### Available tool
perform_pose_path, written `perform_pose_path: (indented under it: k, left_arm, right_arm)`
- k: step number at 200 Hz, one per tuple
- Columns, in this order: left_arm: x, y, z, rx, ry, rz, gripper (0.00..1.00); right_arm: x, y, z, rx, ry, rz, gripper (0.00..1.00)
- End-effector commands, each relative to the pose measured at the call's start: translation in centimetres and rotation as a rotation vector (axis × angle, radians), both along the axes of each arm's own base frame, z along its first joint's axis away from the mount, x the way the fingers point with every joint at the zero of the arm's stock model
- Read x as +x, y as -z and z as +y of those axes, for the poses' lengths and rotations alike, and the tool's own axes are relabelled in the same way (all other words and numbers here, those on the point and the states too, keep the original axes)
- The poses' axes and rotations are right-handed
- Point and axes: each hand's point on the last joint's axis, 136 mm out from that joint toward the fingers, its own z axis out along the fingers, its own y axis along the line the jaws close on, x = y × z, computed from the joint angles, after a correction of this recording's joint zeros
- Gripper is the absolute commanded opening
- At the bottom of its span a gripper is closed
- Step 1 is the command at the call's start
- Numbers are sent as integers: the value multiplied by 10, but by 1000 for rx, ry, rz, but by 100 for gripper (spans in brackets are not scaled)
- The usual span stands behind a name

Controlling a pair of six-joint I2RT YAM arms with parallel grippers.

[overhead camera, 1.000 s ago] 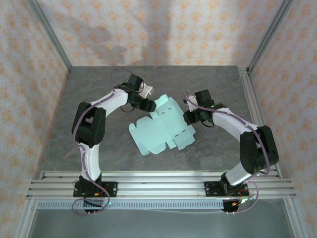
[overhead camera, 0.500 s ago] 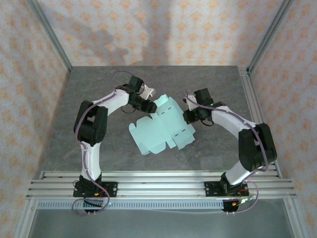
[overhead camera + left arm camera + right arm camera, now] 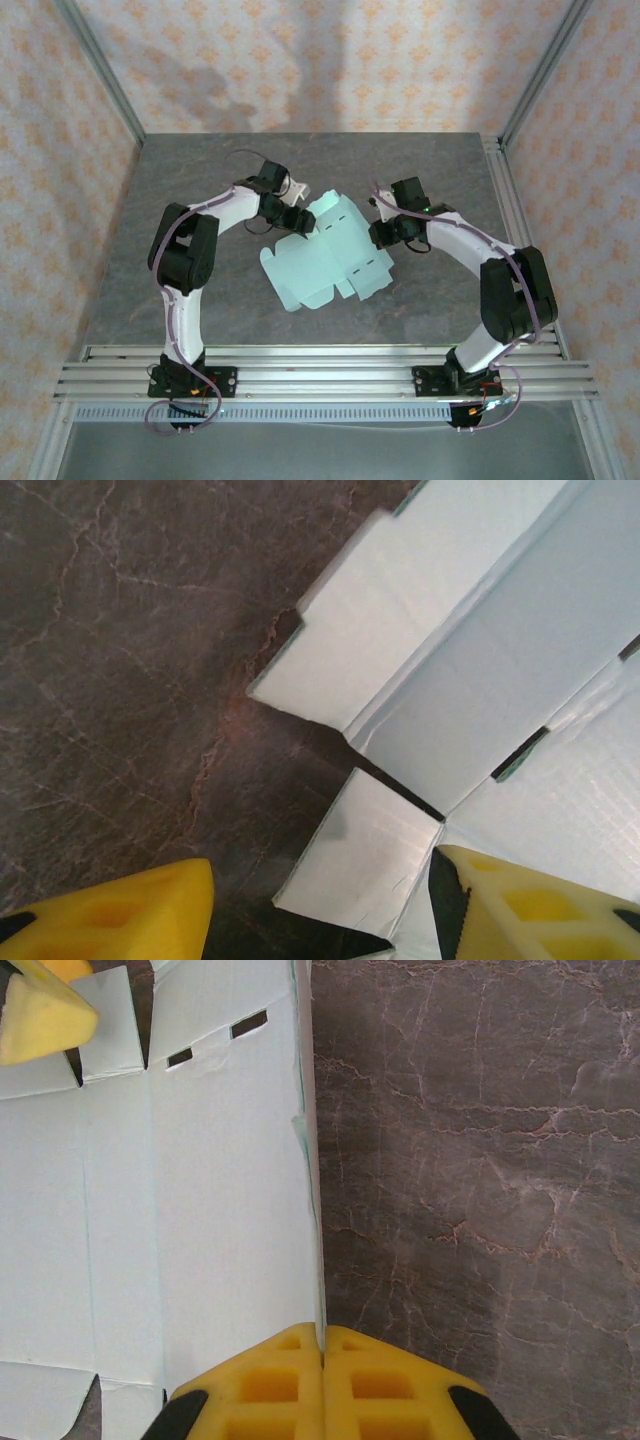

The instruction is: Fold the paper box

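table point(image 3: 200, 180): dark grey marbled top, with two arms reaching in from the near edge.
left gripper point(image 3: 320, 905): yellow fingers point(image 3: 130, 910) spread wide, straddling a small corner flap point(image 3: 360, 850) at the sheet's far-left corner; nothing is pinched.
paper box point(image 3: 325, 262): pale mint die-cut sheet lying mostly flat mid-table between the two grippers, with slots and flaps showing.
right gripper point(image 3: 322, 1355): pads pressed together, pinching the sheet's right edge, which looks turned up.
step in hand: likely raising the corner flap while the right side is anchored.
doing it well: close on the flap near its crease and fold along the scored line. keep the right pinch steady so the sheet cannot slide or twist.
container: none formed yet; the sheet has no closed walls, and nothing lies on it.
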Motion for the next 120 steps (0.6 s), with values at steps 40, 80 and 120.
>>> perform_pose_path:
  k: [40,80,120]
  left_arm:
    - [0,-14,-19,-118,36,2,54]
    - [-5,-34,-21,-144,49,-35,51]
    - [-18,-47,-31,-182,92,-39,51]
  right_arm:
    - [6,-11,3,21,-3,-14,0]
    - [8,-8,3,19,4,-8,0]
    - [9,-3,4,13,6,8,0]
